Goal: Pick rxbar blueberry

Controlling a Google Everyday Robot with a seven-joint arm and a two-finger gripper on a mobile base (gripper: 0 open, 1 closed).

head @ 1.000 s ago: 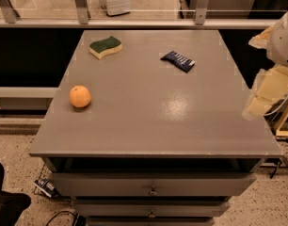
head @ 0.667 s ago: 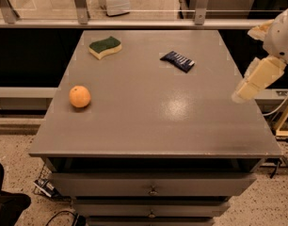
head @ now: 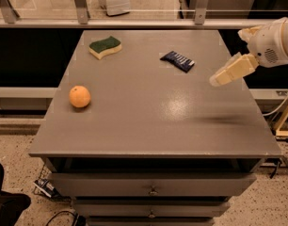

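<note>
The rxbar blueberry (head: 177, 61) is a flat dark navy wrapper with white lettering, lying at an angle on the far right part of the grey table (head: 148, 126). My gripper (head: 218, 80) comes in from the right edge on a white arm. It hangs above the table's right side, to the right of the bar and a little nearer the front, apart from it. Its cream-coloured fingers (head: 236, 68) point down and left.
A green-and-yellow sponge (head: 105, 47) lies at the far left of the table. An orange fruit (head: 80, 96) sits on the left side. A metal railing (head: 134, 22) runs behind the table. Drawers (head: 151, 189) are below the front edge.
My gripper has moved left and up the frame, from beside the table's right edge to above its surface, closer to the bar. The bar, sponge and orange have not moved.
</note>
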